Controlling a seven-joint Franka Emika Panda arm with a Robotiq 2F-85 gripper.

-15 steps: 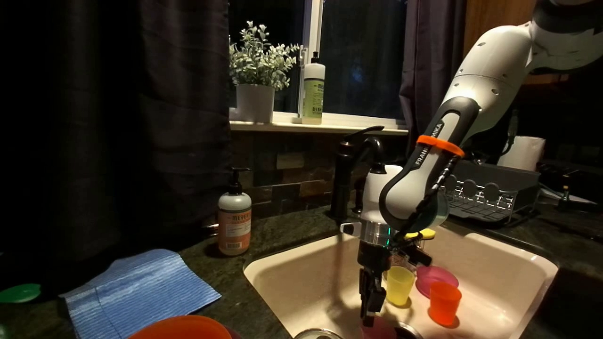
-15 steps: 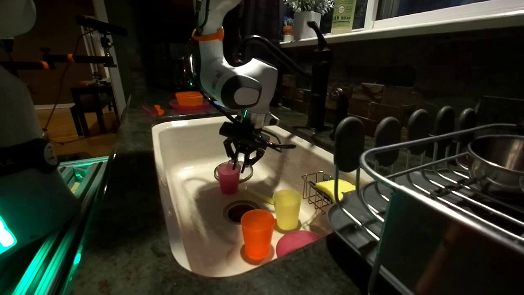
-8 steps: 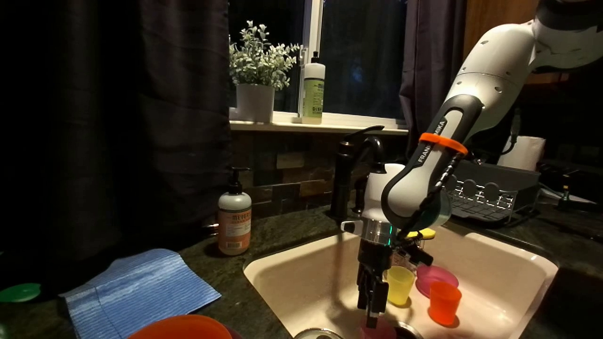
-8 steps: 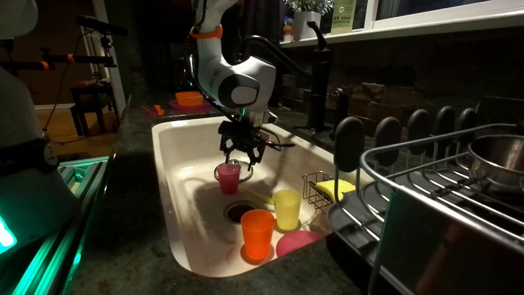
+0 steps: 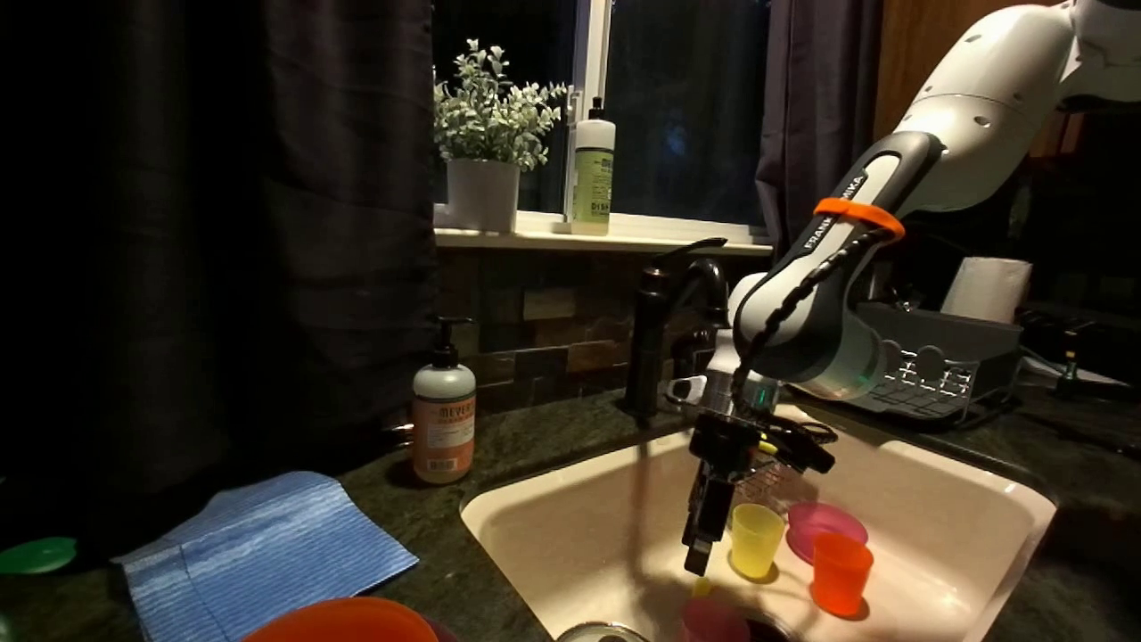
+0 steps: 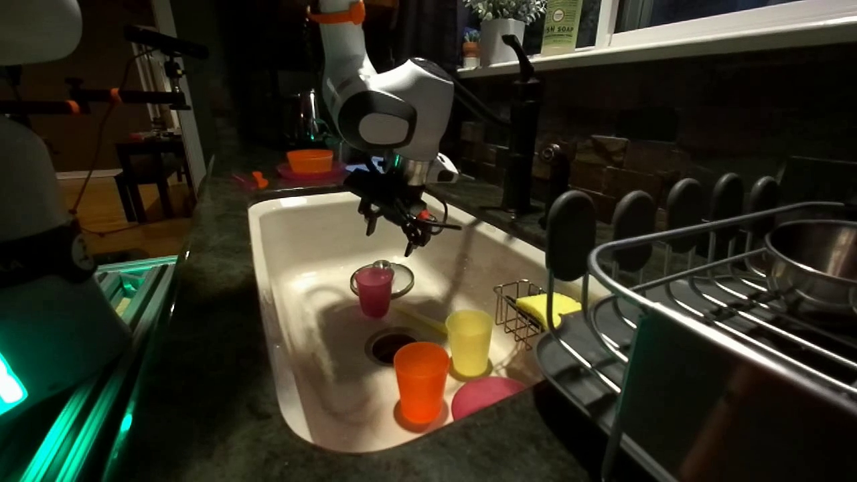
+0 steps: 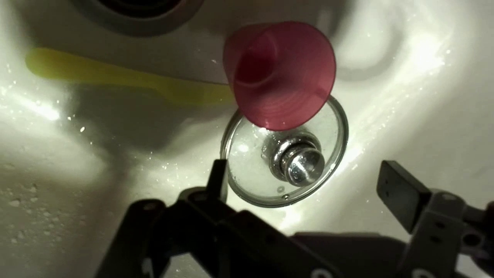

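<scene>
My gripper (image 7: 303, 170) stands open above the white sink (image 6: 266, 301), with nothing between its fingers. Below it in the wrist view lies a round glass lid (image 7: 247, 170) with a shiny metal knob (image 7: 305, 166). A pink cup (image 7: 285, 77) stands beside the lid, partly covering it from above, and is nearest to the gripper without being touched. Running to the cup's side is a yellow utensil (image 7: 96, 73), its far end hidden by the cup. A yellow cup (image 6: 469, 343), an orange cup (image 6: 421, 383) and a pink dish (image 6: 487, 396) are also in the sink.
A dark faucet (image 6: 521, 147) rises behind the sink. At its side hangs a wire caddy with a yellow sponge (image 6: 549, 308). A dish rack (image 6: 643, 288) borders the sink. On the counter are a soap bottle (image 5: 444, 419), a blue cloth (image 5: 267, 544) and an orange bowl (image 5: 348, 621).
The fingers were close together at the pink cup's rim; they have spread apart, and the gripper has risen and tilted away. The pink cup stays where it was.
</scene>
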